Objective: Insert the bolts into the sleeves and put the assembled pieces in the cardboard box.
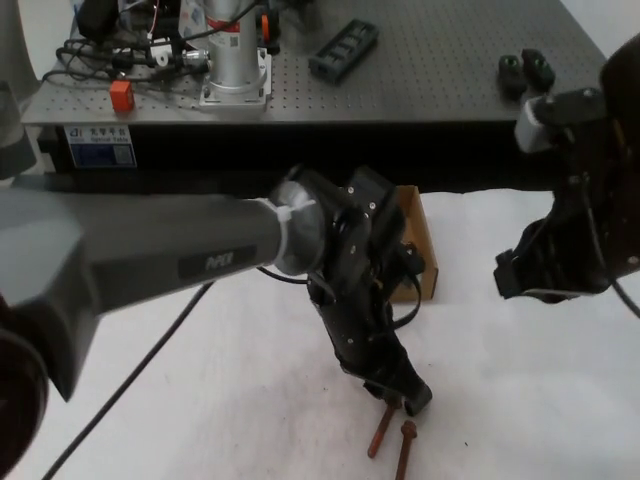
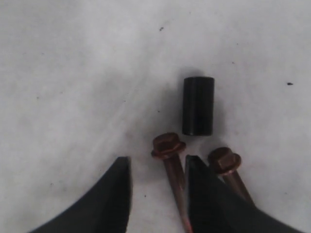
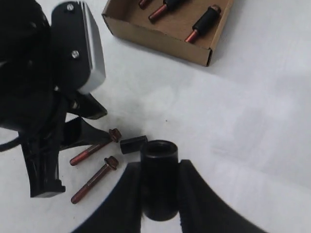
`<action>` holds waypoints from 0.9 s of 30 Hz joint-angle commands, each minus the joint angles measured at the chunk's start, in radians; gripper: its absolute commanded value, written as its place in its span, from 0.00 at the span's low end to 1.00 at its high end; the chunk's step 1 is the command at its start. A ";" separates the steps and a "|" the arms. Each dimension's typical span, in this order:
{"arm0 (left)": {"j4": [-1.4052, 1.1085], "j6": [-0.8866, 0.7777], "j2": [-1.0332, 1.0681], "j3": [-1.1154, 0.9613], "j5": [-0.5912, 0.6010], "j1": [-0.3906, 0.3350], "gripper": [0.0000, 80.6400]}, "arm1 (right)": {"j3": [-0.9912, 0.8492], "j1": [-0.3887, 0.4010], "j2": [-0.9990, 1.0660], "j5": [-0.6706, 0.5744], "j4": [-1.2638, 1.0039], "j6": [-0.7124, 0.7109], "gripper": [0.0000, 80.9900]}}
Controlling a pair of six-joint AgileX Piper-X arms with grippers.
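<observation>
Bolt (image 2: 174,179) straddled by spread left end effector (image 2: 158,162), probably for pickup; sleeve (image 3: 159,194) pinched mouth-up in right end effector (image 3: 160,170) for insertion.

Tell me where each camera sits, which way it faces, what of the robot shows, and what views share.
High view: behind the arms, facing forward and down; both arms show, left gripper low over two bolts, cardboard box beyond.
Left wrist view: on the left wrist, facing down; its fingers straddle one bolt, loose sleeve ahead.
Right wrist view: on the right wrist, facing down; right gripper shut on a held sleeve.
Shared: all three show the bolts; both wrist views, the loose sleeve.
</observation>
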 commanded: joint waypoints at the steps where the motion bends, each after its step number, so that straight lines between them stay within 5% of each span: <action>1: 0.009 0.016 0.002 -0.013 -0.011 -0.009 0.33 | 0.001 -0.004 -0.015 0.002 -0.017 0.009 0.05; 19: 0.010 0.003 0.068 -0.013 -0.054 -0.022 0.32 | 0.001 -0.004 -0.051 0.002 0.051 0.026 0.05; 24: 0.009 -0.017 0.056 -0.013 -0.054 -0.022 0.04 | 0.006 -0.004 -0.115 -0.001 0.047 0.053 0.05; 27: 0.011 -0.065 0.017 -0.013 -0.054 -0.022 0.01 | 0.042 -0.004 -0.193 -0.001 0.020 0.078 0.05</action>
